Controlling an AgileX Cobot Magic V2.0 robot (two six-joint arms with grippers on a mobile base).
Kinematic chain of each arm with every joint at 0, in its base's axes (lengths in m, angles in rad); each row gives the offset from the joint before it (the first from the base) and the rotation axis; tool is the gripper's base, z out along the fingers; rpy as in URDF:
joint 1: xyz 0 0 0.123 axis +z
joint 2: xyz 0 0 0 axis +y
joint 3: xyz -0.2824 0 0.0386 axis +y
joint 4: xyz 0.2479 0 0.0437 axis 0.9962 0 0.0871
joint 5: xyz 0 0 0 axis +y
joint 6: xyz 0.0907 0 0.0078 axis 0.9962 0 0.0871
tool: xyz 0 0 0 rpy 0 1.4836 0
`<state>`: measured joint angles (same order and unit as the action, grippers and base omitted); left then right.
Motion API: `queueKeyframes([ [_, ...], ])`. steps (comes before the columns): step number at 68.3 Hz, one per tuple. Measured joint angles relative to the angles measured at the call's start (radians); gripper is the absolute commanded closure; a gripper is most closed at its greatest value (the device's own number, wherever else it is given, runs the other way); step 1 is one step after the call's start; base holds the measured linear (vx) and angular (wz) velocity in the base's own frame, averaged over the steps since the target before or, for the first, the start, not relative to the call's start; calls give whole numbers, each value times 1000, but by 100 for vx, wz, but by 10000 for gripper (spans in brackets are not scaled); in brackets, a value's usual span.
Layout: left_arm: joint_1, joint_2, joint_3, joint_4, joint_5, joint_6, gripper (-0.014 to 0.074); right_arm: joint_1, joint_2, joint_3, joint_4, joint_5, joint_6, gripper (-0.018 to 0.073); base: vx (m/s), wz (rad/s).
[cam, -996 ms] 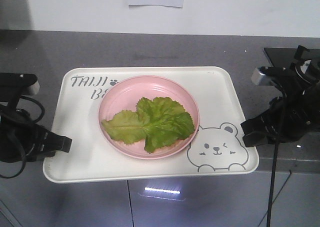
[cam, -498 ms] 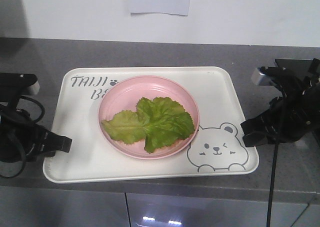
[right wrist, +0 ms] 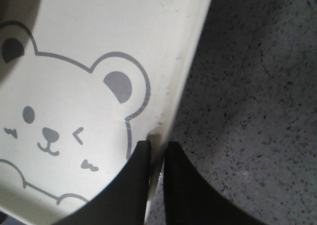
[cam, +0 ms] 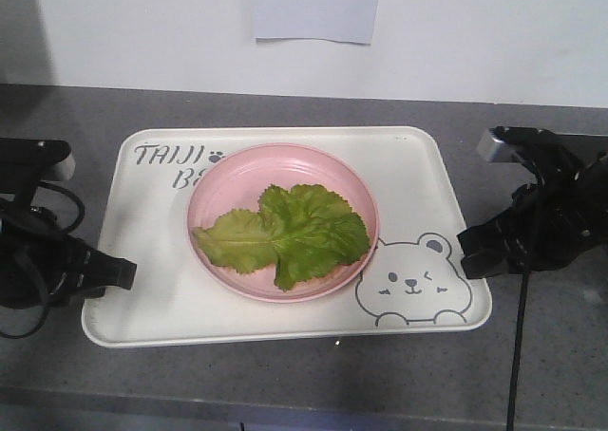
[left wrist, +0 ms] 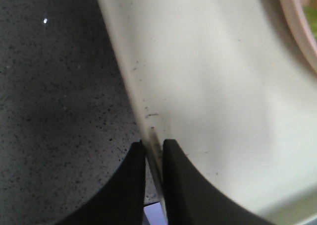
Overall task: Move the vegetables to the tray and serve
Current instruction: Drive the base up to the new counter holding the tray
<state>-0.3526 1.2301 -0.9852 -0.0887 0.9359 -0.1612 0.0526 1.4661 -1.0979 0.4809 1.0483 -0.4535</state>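
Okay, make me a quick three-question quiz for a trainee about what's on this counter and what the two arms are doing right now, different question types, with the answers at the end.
1. True or false: the lettuce lies straight on the tray, with nothing under it.
2. Multiple choice: what is each gripper closed on? A) the pink plate B) the tray's rim C) the lettuce D) nothing
3. Fill in: the bear drawing is at the tray corner nearest the ______ gripper.

Key
1. False: it lies in the pink plate, which stands on the tray.
2. B: the left gripper and right gripper each pinch an opposite edge of the tray between their jaws.
3. Right.
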Motion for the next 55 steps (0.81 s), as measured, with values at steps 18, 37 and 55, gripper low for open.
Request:
queueKeyframes([
  [18, 0, 0, 0, 0, 0, 0, 604, 0, 0, 0, 0, 0, 0, 564, 10, 2],
  [37, 0, 0, 0, 0, 0, 0, 604, 0, 0, 0, 0, 0, 0, 564, 6, 2],
  [55, 0, 0, 0, 0, 0, 0, 603, 0, 0, 0, 0, 0, 0, 564, 5, 1],
])
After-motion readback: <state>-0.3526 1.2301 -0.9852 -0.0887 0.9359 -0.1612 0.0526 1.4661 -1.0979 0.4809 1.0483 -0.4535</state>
